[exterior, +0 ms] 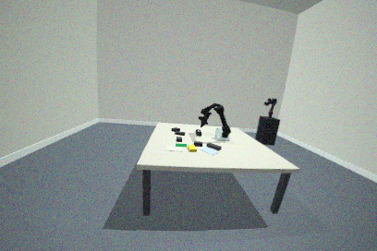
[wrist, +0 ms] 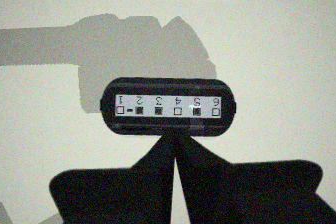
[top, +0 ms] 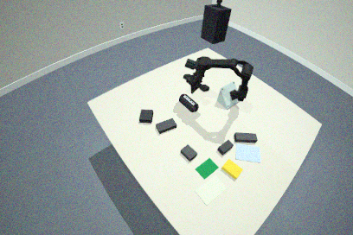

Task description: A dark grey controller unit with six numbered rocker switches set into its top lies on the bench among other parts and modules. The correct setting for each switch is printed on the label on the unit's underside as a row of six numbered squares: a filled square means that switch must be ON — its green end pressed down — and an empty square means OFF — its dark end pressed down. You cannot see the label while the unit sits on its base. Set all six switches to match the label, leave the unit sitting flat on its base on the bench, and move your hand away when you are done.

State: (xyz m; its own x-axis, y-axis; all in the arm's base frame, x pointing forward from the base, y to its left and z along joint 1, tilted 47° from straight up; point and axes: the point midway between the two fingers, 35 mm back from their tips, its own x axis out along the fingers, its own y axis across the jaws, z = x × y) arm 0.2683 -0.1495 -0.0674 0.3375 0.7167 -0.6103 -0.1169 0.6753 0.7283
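The dark grey controller unit (top: 189,103) (exterior: 199,132) (wrist: 125,127) lies with its underside label facing up towards the wrist camera. The label (wrist: 168,106) appears upside down in the wrist view. Its squares read 1 empty, 2 filled, 3 filled, 4 empty, 5 filled, 6 empty, with a small dark dash between 1 and 2. The rocker switches are hidden. My gripper (wrist: 173,134) (top: 193,92) (exterior: 201,125) is shut and empty. Its fingertips overlap the middle of the unit's long edge in the wrist view; whether they touch it I cannot tell.
Several dark modules lie about, such as a square one (top: 146,116) and a long one (top: 246,137). A green sheet (top: 207,168), a yellow block (top: 232,168), a pale blue sheet (top: 248,153) and a white sheet (top: 210,191) are farther off. A pale wedge-shaped piece (top: 225,96) stands near the arm's base.
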